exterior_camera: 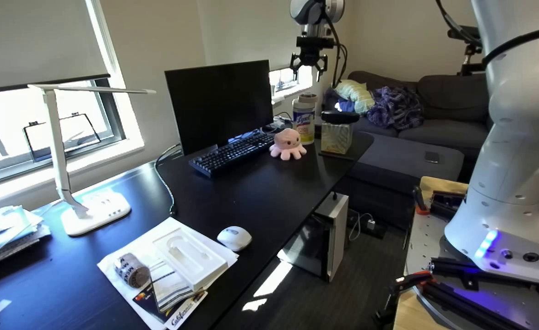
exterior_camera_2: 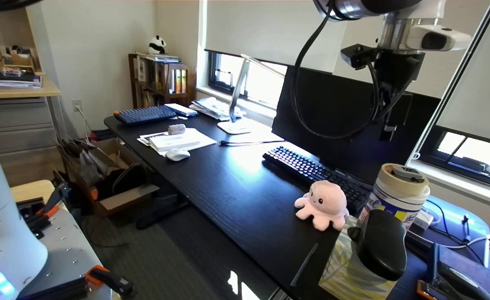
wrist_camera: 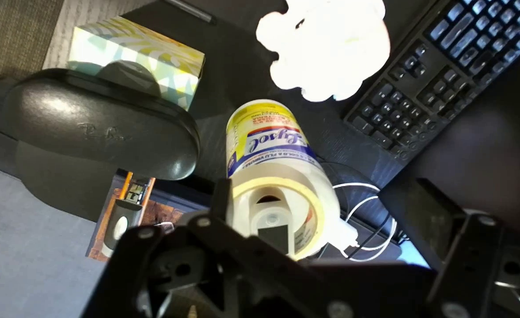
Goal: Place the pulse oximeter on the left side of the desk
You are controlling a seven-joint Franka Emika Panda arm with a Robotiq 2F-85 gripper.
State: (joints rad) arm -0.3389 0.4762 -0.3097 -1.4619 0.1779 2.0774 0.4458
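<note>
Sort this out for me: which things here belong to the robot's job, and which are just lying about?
For the job:
pulse oximeter
desk, its left side the goal
jaws, standing open

Just lying about:
tape roll under the oximeter
Lysol canister
pink plush octopus
tissue box
black case
white mouse

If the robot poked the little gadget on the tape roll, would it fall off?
Maybe! The pulse oximeter could easily drop, because it's perched up on the tape roll above the Lysol tub. It's probably light, being so small. And its blocky shape makes it likelier to slide or tip than roll.
</note>
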